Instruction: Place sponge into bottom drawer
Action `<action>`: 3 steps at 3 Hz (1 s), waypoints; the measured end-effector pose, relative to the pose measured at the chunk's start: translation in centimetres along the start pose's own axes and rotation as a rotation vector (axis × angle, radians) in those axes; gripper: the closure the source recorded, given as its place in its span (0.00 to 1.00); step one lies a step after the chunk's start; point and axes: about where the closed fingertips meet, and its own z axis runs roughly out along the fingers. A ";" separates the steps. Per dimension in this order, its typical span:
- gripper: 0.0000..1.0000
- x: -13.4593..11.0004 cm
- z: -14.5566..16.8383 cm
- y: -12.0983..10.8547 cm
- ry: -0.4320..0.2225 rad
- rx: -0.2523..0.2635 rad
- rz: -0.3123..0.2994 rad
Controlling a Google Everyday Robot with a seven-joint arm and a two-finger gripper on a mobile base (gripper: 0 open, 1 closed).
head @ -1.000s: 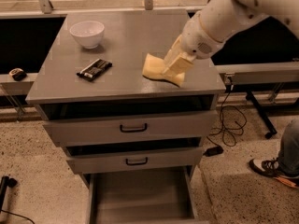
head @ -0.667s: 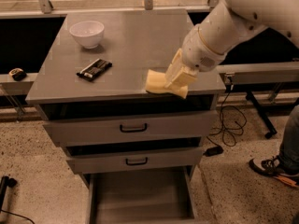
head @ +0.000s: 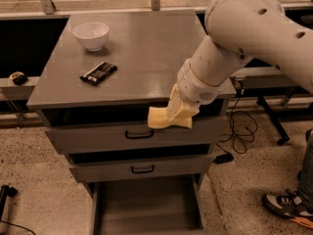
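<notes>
The pale yellow sponge (head: pixel 161 118) hangs in the air in front of the top drawer's face, past the cabinet's front edge. My gripper (head: pixel 180 112) is shut on the sponge's right part; its near finger shows in front of the foam. The bottom drawer (head: pixel 146 205) is pulled out below, a wide shallow grey tray with a bare floor. The sponge is well above it, roughly over its right half.
The grey cabinet top (head: pixel 146 53) carries a white bowl (head: pixel 91 35) at the back left and a black flat packet (head: pixel 99 73) near the left front. Two upper drawers with black handles (head: pixel 139 134) are nearly shut. A person's shoe (head: pixel 288 205) and cables are on the floor to the right.
My arm has carried the sponge forward off the cabinet top and lower, from above the top's right front to in front of the top drawer.
</notes>
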 end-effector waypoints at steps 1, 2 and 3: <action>1.00 0.0 0.0 0.0 0.001 -0.001 0.000; 1.00 0.9 3.2 2.2 -0.044 0.032 -0.008; 1.00 2.0 6.4 7.1 -0.122 0.090 -0.086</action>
